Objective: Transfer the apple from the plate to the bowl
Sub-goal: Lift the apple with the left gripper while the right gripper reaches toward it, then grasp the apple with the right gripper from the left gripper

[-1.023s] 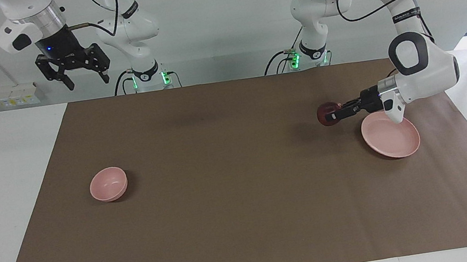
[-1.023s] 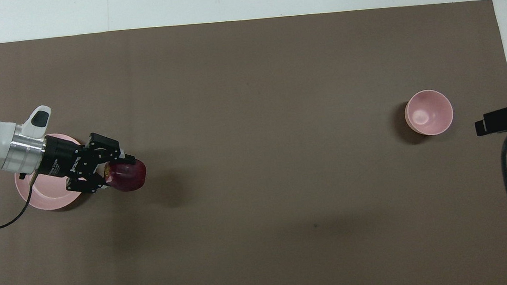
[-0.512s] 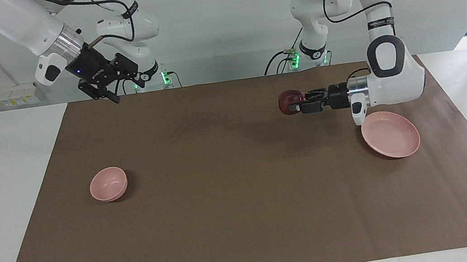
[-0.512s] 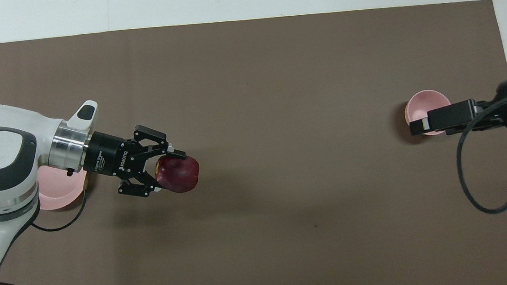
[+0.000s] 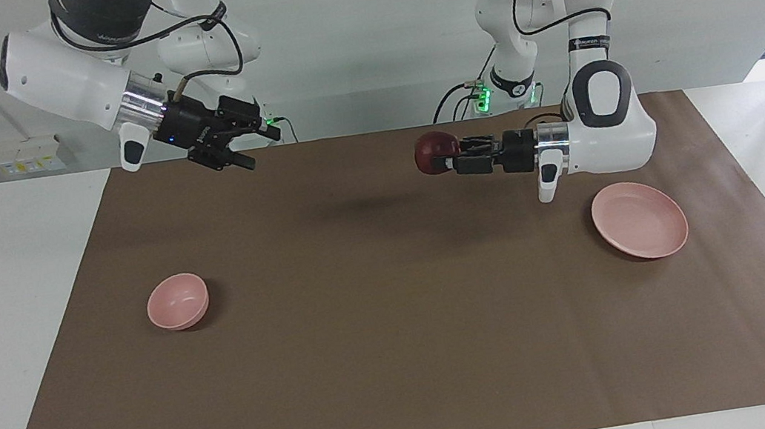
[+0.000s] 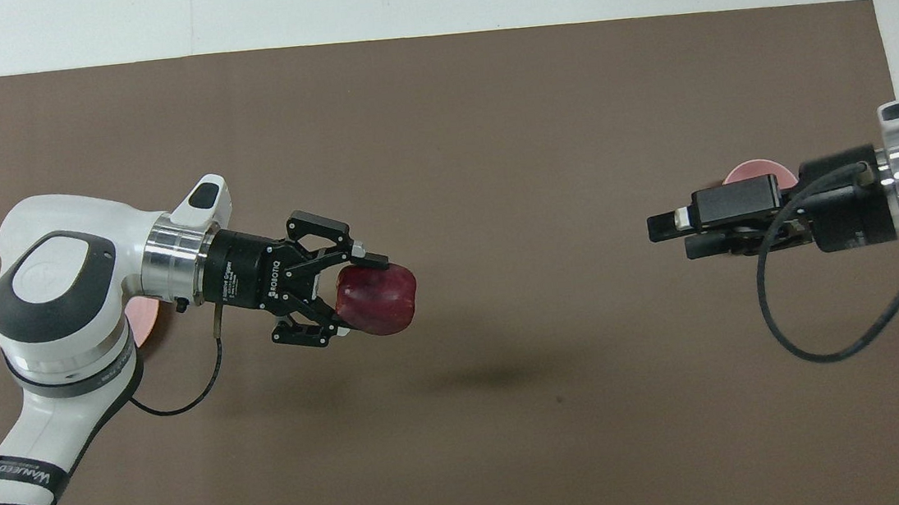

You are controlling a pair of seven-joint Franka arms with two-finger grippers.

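My left gripper (image 5: 449,156) is shut on the dark red apple (image 5: 432,151) and holds it sideways, high over the brown mat, away from the plate toward the table's middle. In the overhead view the left gripper (image 6: 359,296) clasps the apple (image 6: 384,300). The pale pink plate (image 5: 640,219) lies empty at the left arm's end; the arm hides most of the plate (image 6: 142,331) from overhead. The small pink bowl (image 5: 177,301) stands empty at the right arm's end. My right gripper (image 5: 261,149) is open, raised and pointing toward the apple. From overhead the right gripper (image 6: 670,235) covers most of the bowl (image 6: 748,172).
A brown mat (image 5: 399,332) covers most of the white table (image 5: 7,312). A black cable hangs from the right arm's wrist (image 6: 836,331). Nothing else stands on the mat.
My left gripper has lifted the apple off the plate and carried it toward the table's middle. My right arm has swung down and inward, with its gripper turned toward the apple.
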